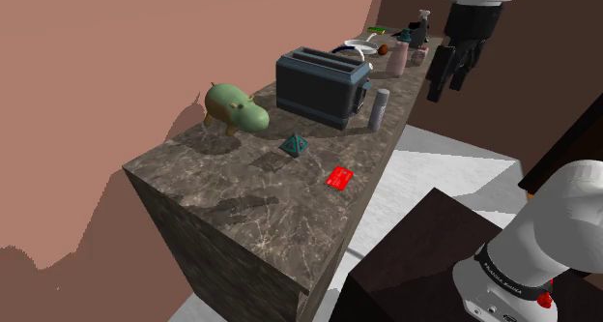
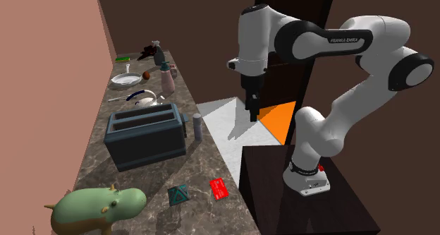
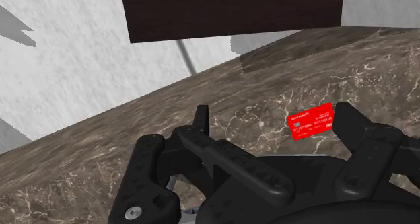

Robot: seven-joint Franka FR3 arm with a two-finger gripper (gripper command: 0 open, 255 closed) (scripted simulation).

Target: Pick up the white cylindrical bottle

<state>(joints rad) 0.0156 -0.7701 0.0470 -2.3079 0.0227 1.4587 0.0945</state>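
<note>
Hanging in the air off the marble counter's [image 1: 242, 214] edge, the gripper [image 1: 447, 90] has its fingers spread, clasping nothing. The pale grey bottle [image 1: 378, 109] stands upright near that edge, just beside the toaster [image 1: 322, 86] (a red card [image 1: 339, 178] lies further along), apart from the gripper.

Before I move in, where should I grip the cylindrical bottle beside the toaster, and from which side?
I'd take the pale grey bottle around its mid-body, coming from the counter's open edge: it stands upright, its round sides free along the counter, while the toaster crowds its wall side.
</note>
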